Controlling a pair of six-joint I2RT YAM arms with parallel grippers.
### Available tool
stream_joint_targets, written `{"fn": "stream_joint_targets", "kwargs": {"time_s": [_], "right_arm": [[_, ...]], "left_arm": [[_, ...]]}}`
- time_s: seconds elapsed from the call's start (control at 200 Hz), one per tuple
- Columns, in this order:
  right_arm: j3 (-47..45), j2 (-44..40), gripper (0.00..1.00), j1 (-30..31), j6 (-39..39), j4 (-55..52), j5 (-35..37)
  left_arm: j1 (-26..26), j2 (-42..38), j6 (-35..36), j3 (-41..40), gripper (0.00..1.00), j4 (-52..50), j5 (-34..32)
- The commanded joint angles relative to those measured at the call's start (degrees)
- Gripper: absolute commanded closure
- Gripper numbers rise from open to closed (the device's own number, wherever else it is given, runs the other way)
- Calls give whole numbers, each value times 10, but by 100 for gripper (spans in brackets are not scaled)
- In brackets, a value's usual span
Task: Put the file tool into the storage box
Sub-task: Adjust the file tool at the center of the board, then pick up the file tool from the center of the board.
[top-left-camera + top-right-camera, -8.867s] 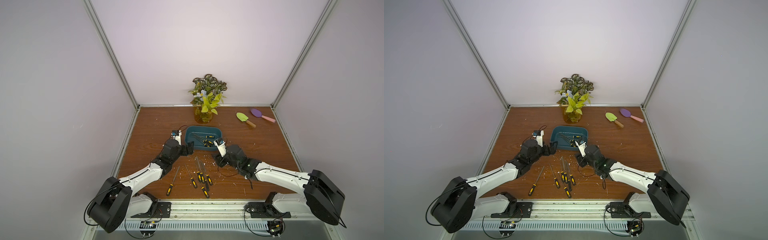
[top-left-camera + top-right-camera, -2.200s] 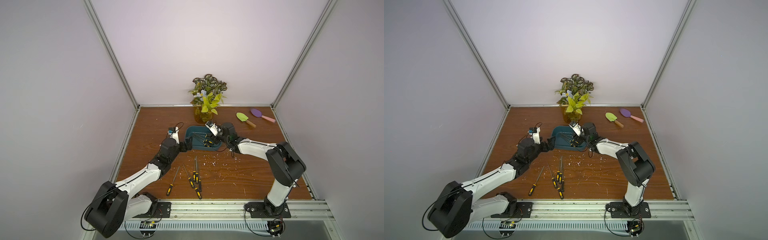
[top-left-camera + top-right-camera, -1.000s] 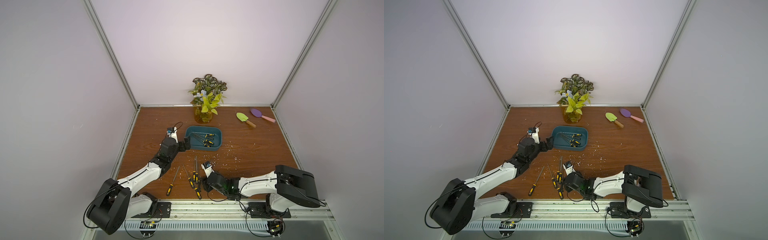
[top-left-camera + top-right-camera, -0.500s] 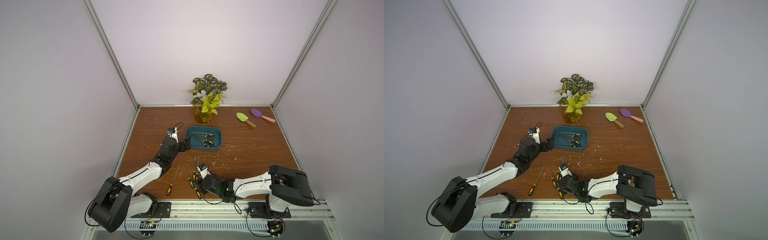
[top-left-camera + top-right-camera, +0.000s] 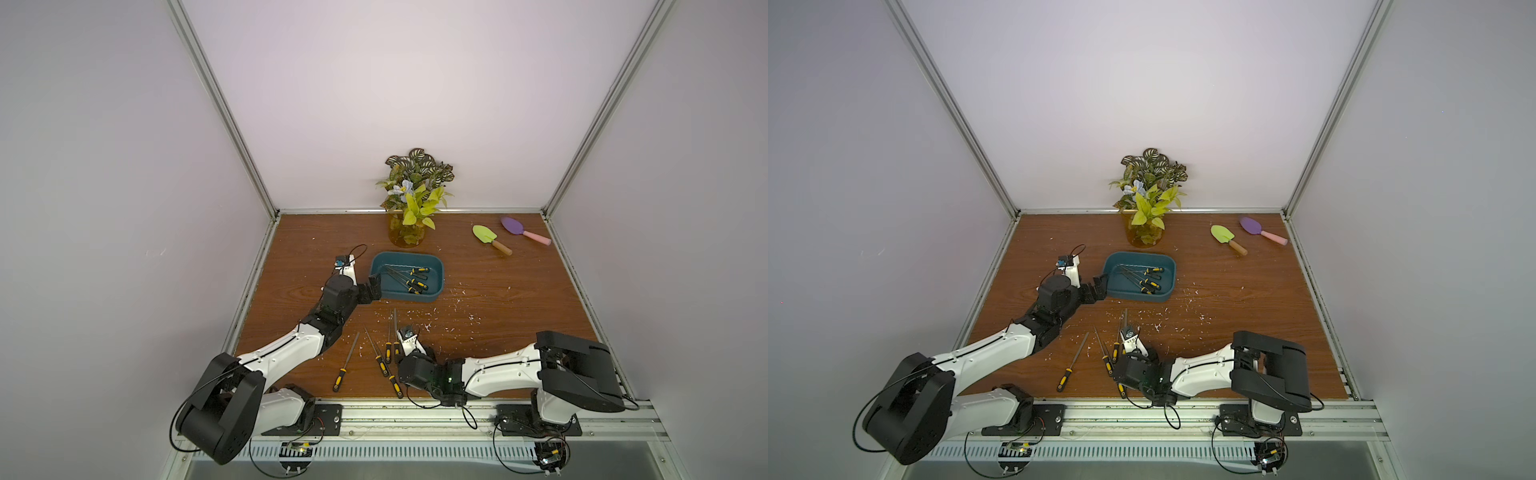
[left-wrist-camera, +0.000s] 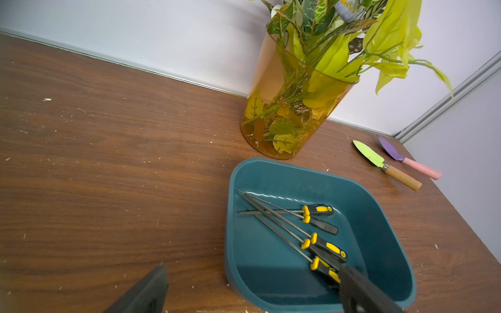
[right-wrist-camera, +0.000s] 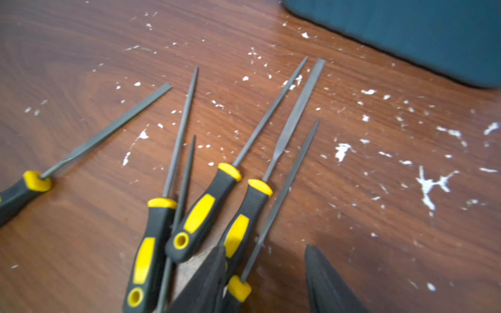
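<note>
Jaws on the right gripper point(image 7: 264, 248) stand apart, low over the desk point(image 7: 81, 54). They straddle one needle file point(image 7: 287, 173) at its handle end, and nothing is clamped yet. One finger sits against or over the neighbouring handle (can't tell which). That file lies flat near the desk's near edge, about mid-width. It is the rightmost of a fan of loose files point(image 7: 202, 214), six by my count, some crossing each other.

Left gripper point(image 6: 253, 267) jaws are also wide apart, one finger over the inside of the storage box point(image 6: 230, 216) and one outside. They straddle its left-end wall without pinching it.

Handling, as a judgement: the file should be light, stiff steel and not fragile. Its thin shaft lies flush on the wood, so there is little to pinch. The black-and-yellow handle looks thicker and rubbery, so take hold there, just behind the yellow collar. A crowded neighbour could get dragged along.

The storage box sits mid-desk, just in front of the amber vase point(image 5: 406, 237) at the far edge, and only a short gap from the loose files. It holds five files point(image 6: 322, 246) by my count, slantwise and overlapping, handles toward its right end, with much of the floor bare. The vase holds leafy stems.
</note>
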Motion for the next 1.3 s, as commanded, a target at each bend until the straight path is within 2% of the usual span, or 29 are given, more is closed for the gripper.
{"fn": "stream_joint_targets", "kwargs": {"time_s": [0.0, 0.295, 0.47, 0.596, 0.701, 0.956, 1.076, 1.296], "right_arm": [[-7, 9, 51, -14, -6, -75, 32], [-56, -27, 56, -87, -65, -12, -3], [-70, -92, 48, -98, -92, -19, -15], [-89, -155, 46, -71, -108, -3, -43], [-91, -167, 46, -39, -112, -4, -61], [-48, -79, 48, 40, -101, 14, -75], [-8, -27, 48, 65, -86, -5, -50], [6, -17, 46, 78, -59, -27, -13]], "left_arm": [[6, 3, 6, 2, 0, 12, 0], [6, 3, 7, 4, 0, 10, 2], [6, 2, 8, 7, 0, 5, 1], [6, 3, 6, 7, 0, 5, 2], [6, 3, 7, 7, 0, 5, 3], [6, 8, 6, 6, 0, 7, 2], [6, 13, 6, 8, 0, 6, 4], [6, 9, 6, 8, 0, 4, 5]]}}
